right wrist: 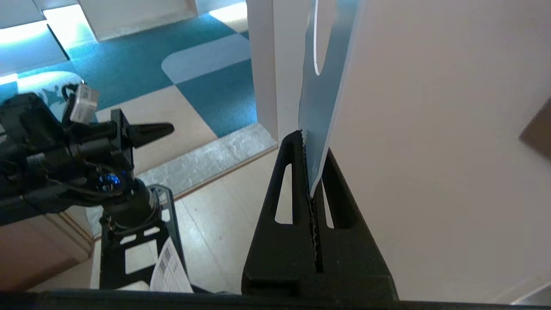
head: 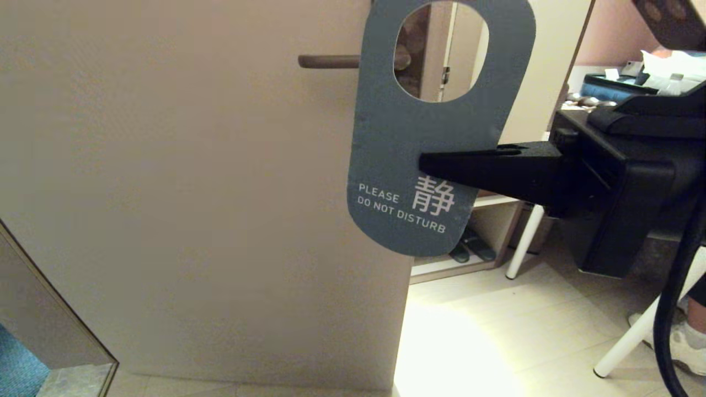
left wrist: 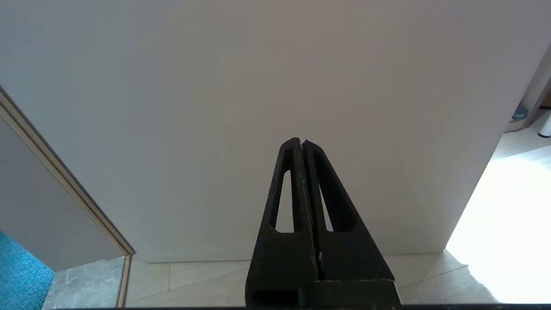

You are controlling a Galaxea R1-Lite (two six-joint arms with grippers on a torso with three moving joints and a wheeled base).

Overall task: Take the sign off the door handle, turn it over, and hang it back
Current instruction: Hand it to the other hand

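left end effector (left wrist: 302, 142), clenched on nothing, idles low before the pale door. right of it in the head view's upper middle, the slim dark-brown lever door handle (head: 329, 61) pokes out beside the flat blue-grey "do not disturb" card sign (head: 402, 132), whose hole looks clear of the lever. right end effector (head: 427, 164) pinches its edge, probably for flipping. the sign's top is cropped; its other face is hidden.

slippers (head: 471, 248) under a low shelf (head: 491, 201), blue carpet (right wrist: 142, 64) beyond.
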